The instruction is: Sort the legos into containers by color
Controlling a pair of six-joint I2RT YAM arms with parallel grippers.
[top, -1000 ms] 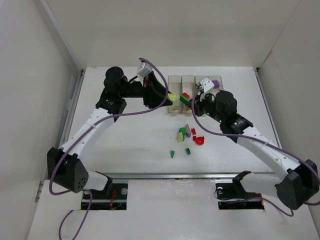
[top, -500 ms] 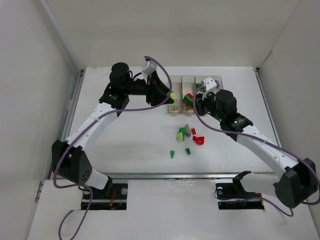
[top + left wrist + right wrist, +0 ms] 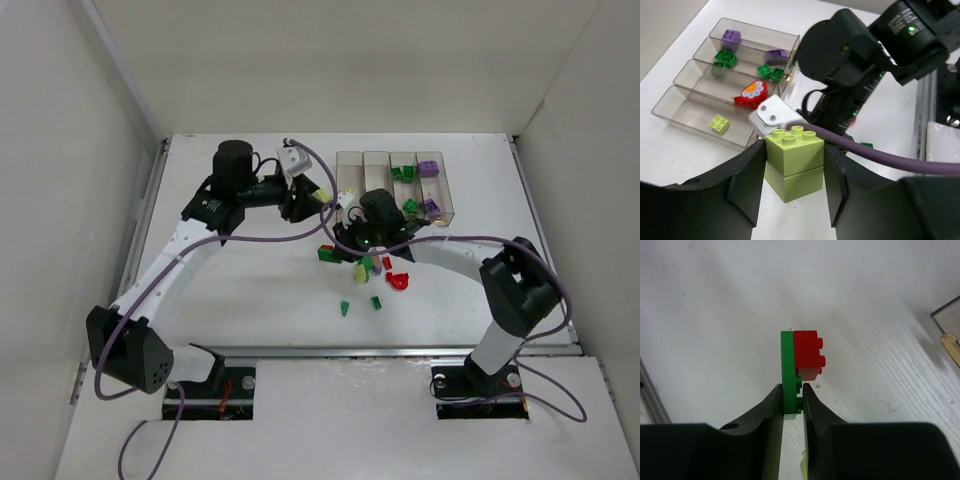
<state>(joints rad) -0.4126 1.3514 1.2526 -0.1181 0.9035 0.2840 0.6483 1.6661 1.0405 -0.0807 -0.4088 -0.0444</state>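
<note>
My left gripper (image 3: 335,203) is shut on a pale yellow-green two-brick stack (image 3: 794,160), held in the air just left of the four clear containers (image 3: 376,160). My right gripper (image 3: 336,246) is shut on a thin green plate (image 3: 788,367) with a red brick (image 3: 807,352) stuck to it, low over the table in front of the bins. The bins (image 3: 685,107) hold a yellow-green brick (image 3: 719,123), a red piece (image 3: 751,94), green bricks (image 3: 725,57) and purple bricks (image 3: 731,36).
Loose bricks lie in a small pile (image 3: 367,267) beside the right gripper, with a red piece (image 3: 397,281) and two small green ones (image 3: 343,307) nearer the front. The right arm's black wrist (image 3: 865,65) is just to the right of the left gripper. White walls enclose the table.
My right arm has swung from over the bins down to the left, in front of them, with the green-and-red clump in it. My left gripper has drawn back slightly left, still holding its stack.
</note>
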